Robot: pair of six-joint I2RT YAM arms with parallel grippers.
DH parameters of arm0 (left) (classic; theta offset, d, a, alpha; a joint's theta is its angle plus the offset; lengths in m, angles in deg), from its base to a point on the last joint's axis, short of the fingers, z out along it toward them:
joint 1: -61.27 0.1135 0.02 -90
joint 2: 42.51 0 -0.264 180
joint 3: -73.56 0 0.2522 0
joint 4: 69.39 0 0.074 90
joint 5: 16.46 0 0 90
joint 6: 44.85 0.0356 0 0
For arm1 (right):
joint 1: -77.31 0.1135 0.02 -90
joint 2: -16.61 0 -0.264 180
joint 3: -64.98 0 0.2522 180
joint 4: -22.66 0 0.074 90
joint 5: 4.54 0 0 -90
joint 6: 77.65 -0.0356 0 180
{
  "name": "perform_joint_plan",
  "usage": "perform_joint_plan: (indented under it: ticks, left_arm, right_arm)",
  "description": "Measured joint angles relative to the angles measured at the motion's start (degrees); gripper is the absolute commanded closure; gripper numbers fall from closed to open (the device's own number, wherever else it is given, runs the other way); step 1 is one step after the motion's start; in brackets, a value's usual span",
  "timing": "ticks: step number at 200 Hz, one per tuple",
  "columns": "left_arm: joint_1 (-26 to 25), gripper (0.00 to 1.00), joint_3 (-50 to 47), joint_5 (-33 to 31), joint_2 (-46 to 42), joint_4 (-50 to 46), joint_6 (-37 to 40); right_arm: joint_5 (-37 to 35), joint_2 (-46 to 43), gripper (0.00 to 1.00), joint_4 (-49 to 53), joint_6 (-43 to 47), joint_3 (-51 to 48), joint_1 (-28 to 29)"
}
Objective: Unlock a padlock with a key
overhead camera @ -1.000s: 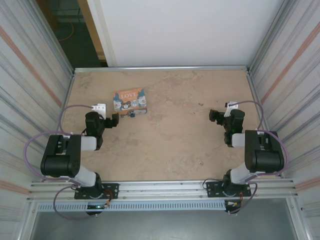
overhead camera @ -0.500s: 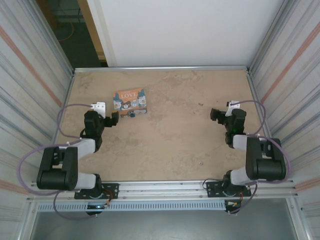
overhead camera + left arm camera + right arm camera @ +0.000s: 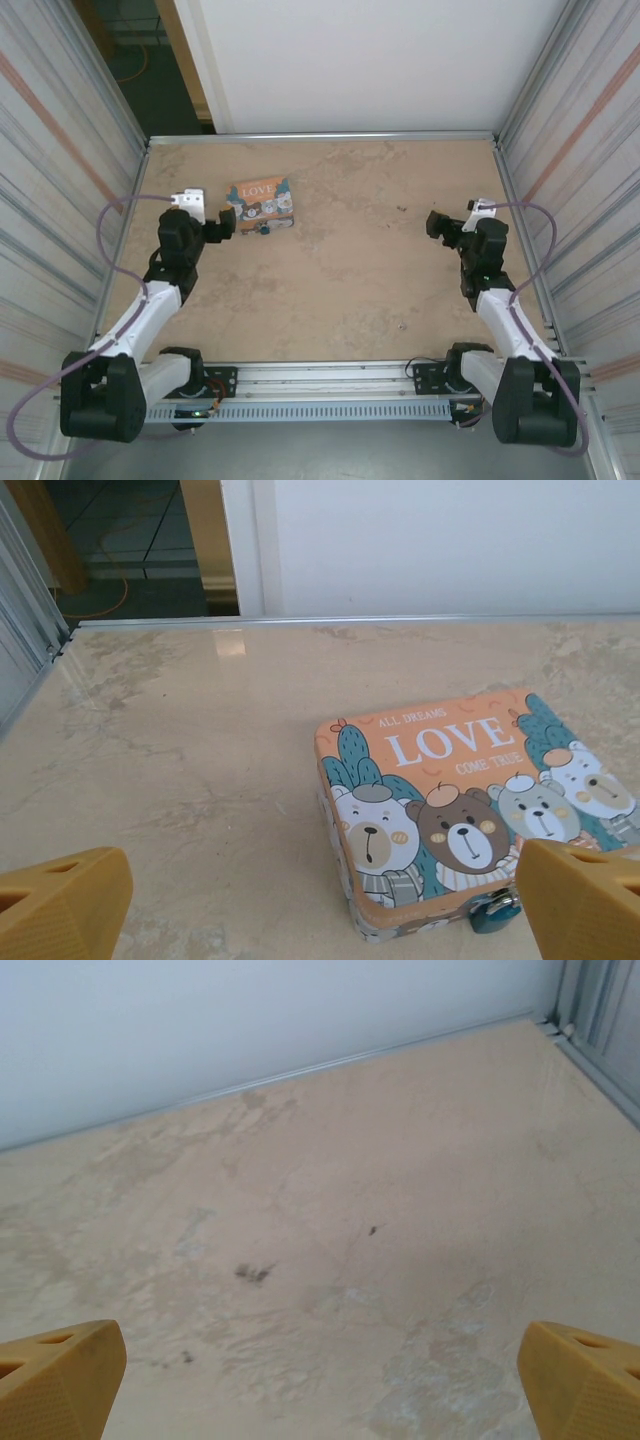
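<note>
**Q:** Entry one, the jaws?

**A:** Left gripper [image 3: 226, 224]: jaws spread wide, nothing in them. Right gripper [image 3: 437, 222]: likewise released and empty, so I have no key in hand yet.

**Q:** Entry two, nearest things?

**A:** Just beyond my left jaws is the picture box [image 3: 450, 780], orange-sided, with bears on the lid and marked "LOVE". It lies flat in the left half of the tabletop [image 3: 340, 290], nearer the far edge than the near one. My right jaws look onto bare surface towards the right edge.

**Q:** Entry three, the padlock?

**A:** Padlock [image 3: 490, 912]: tiny and teal, set against the box's near wall close to its middle. One yellow pad [image 3: 585, 905] of my left gripper partly hides it, so I cannot tell how its shackle sits.

**Q:** Entry four, hazards?

**A:** I judge three:
- The lock is very small, so wide jaws closing off-centre could pinch the box wall instead.
- The box looks light, and a push from my left jaws could slide it and carry the lock away.
- An unsteadied lock may swivel away from a key.
</note>
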Motion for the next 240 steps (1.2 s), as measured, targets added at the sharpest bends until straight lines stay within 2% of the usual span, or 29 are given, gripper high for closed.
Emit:
perform_joint_plan:
  ticks: [37, 60, 107, 127, 194, 240]
  left_arm:
    - [0.3, 0.01, 4.9, 0.3, -1.6, -9.4, -5.4]
    - [2.5, 0.01, 8.2, 2.5, -1.2, -15.4, -10.8]
    - [12.0, 0.01, 12.3, 15.5, 7.4, -20.3, -24.7]
    - [14.4, 0.01, 13.1, 20.9, 12.4, -20.5, -28.4]
    - [14.7, 0.01, 20.6, 32.8, 27.7, -17.9, -31.8]
    - [14.0, 0.02, 27.7, 36.4, 38.2, -16.9, -31.1]
  right_arm:
    - [5.1, -2.5, 0.01, 10.0, -5.1, 5.8, 0.3]
    - [8.1, -1.8, 0.01, 14.5, -9.0, 9.4, 1.8]
    - [11.2, 6.8, 0.01, 18.8, -14.2, 15.6, 11.5]
    - [11.5, 11.5, 0.01, 20.4, -15.2, 19.1, 15.9]
    - [11.8, 27.3, 0.01, 19.1, -18.5, 28.8, 26.4]
    - [12.4, 37.1, 0.01, 15.8, -20.3, 33.5, 30.3]
